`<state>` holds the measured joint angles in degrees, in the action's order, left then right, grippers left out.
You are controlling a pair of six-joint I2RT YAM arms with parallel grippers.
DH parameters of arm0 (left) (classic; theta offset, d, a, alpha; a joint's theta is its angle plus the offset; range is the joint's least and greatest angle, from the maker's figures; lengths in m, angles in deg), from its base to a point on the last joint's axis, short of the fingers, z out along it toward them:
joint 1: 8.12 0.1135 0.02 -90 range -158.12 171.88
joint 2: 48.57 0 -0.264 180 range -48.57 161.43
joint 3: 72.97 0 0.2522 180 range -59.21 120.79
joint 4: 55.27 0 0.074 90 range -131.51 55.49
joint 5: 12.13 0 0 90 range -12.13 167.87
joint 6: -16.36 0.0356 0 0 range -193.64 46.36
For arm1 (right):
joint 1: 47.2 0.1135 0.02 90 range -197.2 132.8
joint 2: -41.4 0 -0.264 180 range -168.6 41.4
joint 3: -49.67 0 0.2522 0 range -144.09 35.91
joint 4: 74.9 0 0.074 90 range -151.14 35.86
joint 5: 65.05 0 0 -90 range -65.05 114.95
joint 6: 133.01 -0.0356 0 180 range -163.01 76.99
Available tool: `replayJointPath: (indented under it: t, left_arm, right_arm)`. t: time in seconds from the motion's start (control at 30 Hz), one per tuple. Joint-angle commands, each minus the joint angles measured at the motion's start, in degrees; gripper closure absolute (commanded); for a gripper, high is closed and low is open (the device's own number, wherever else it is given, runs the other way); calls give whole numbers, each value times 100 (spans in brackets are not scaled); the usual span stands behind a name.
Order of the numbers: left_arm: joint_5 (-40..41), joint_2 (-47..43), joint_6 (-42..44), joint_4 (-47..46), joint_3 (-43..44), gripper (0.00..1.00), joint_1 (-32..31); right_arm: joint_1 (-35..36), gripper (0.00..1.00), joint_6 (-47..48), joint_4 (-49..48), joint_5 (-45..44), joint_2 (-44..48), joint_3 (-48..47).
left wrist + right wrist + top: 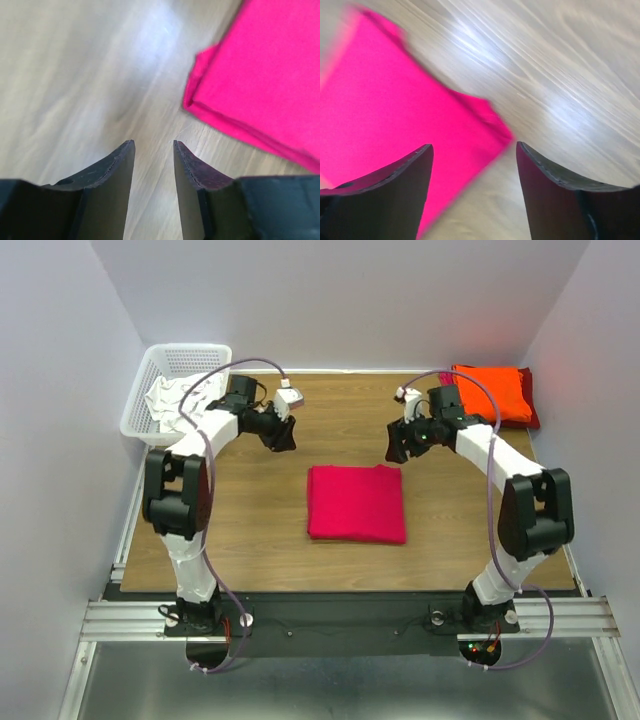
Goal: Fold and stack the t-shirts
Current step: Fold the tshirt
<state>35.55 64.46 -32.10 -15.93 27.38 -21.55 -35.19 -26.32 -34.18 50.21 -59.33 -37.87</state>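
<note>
A pinkish-red t-shirt (356, 503) lies folded into a square at the middle of the table; it also shows in the left wrist view (260, 80) and in the right wrist view (395, 125). An orange t-shirt (492, 390) lies folded on a darker red one (530, 412) at the far right corner. My left gripper (284, 440) hovers beyond the shirt's far left corner, open and empty (154, 145). My right gripper (398, 448) hovers beyond its far right corner, open and empty (474, 149).
A white plastic basket (172, 390) with pale cloth in it stands at the table's far left corner. White walls close in on the left, back and right. The wooden table (260, 540) ends at a metal rail in front.
</note>
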Motion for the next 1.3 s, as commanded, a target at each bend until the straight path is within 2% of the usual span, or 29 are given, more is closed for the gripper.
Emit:
replayJointPath:
  t: [0.0, 0.03, 0.07, 0.1, 0.13, 0.17, 0.27, 0.37, 0.5, 0.6, 0.7, 0.8, 0.9, 1.03, 1.13, 1.27]
  left_arm:
    - [-1047, -1126, -1798, -1167, -588, 52, -37]
    - [-1267, -1256, -2764, -1874, -782, 48, -63]
    - [-1461, -1275, -3270, -2256, -1175, 44, -185]
    - [-1506, -1275, -3684, -2529, -1336, 44, -256]
    - [-1515, -1214, -4541, -3350, -1529, 44, -326]
    - [-1463, -1179, -4897, -3758, -1914, 44, -475]
    - [-1375, -846, -6118, -5084, -2321, 50, -599]
    - [-1384, -213, -6683, -5492, -2348, 64, -626]
    - [-1173, 429, -6747, -5485, -2182, 76, -538]
    - [-892, 894, -6502, -5012, -1762, 83, -292]
    - [-952, 870, -6212, -4502, -1374, 86, -46]
    - [-1225, 239, -5816, -4378, -1468, 86, -45]
    - [-1427, -753, -5710, -4343, -1933, 84, -185]
    - [-1454, -1282, -5753, -4473, -2460, 83, -624]
    - [-1480, -1188, -6210, -4860, -2909, 83, -984]
    - [-1533, -652, -6421, -5159, -3051, 85, -1232]
  right_arm:
    - [-32, 26, -1087, -279, 1321, 625, -163]
    - [-23, 26, -1463, -340, 1585, 494, -137]
    - [-23, 28, -1641, -488, 2075, 397, -24]
    - [-23, 31, -1903, -490, 2297, 300, 56]
    - [-23, 38, -2280, -734, 2482, 30, 161]
    - [-23, 40, -2475, -867, 2737, -95, 310]
    - [-23, 44, -2837, -1289, 2871, -491, 434]
    - [-32, 48, -2759, -1474, 2565, -912, 443]
    - [-129, 49, -2654, -1650, 2319, -1379, 321]
    - [-234, 52, -2557, -1659, 2124, -1809, -21]
    - [-278, 53, -2626, -1641, 2228, -1811, -330]
    - [-269, 53, -3003, -1650, 2615, -1267, -339]
    - [-234, 53, -3477, -1676, 2958, -522, 2]
    - [20, 54, -3725, -1694, 3099, 43, 730]
    - [187, 55, -3743, -1799, 3161, 45, 1171]
    - [529, 57, -3761, -2238, 3012, -219, 1726]
